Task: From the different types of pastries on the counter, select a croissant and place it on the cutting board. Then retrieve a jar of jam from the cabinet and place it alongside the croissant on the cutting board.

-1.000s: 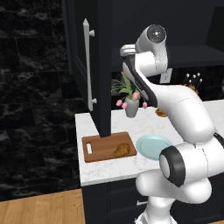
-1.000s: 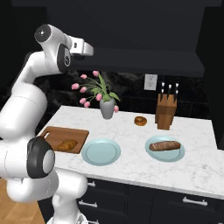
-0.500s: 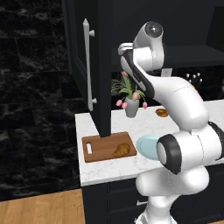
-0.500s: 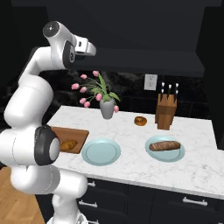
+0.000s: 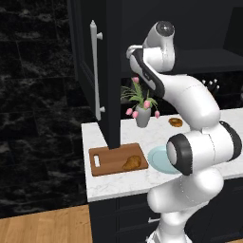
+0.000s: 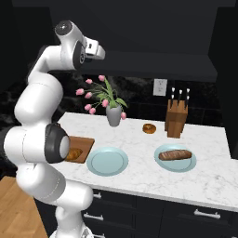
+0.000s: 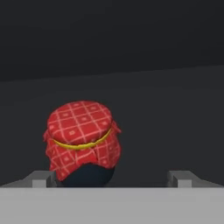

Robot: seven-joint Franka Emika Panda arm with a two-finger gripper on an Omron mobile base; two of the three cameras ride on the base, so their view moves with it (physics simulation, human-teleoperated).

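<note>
A jar of jam (image 7: 82,139) with a red checked cloth cover and a gold band stands on a dark shelf inside the cabinet (image 5: 84,52), whose door hangs open. My gripper (image 7: 109,180) is open and level with the jar. The jar sits just ahead of the fingertips (image 7: 40,178), left of the middle of the gap, and nothing is held. The golden croissant (image 5: 133,163) lies on the reddish cutting board (image 5: 110,159) at the left end of the counter (image 6: 139,174). From the right base view my raised hand (image 6: 92,48) points into the dark cabinet.
A vase of pink tulips (image 6: 113,114) stands behind the board. A ring pastry (image 6: 149,128) lies near a knife block (image 6: 175,119). One teal plate (image 6: 108,161) is bare; another (image 6: 190,163) carries a long dark loaf (image 6: 174,155). The door's white bar handle (image 5: 96,71) juts left.
The arm's upper links have risen and swung slightly toward the cabinet, with the hand staying high at the shelf. The jaws have stayed open.
</note>
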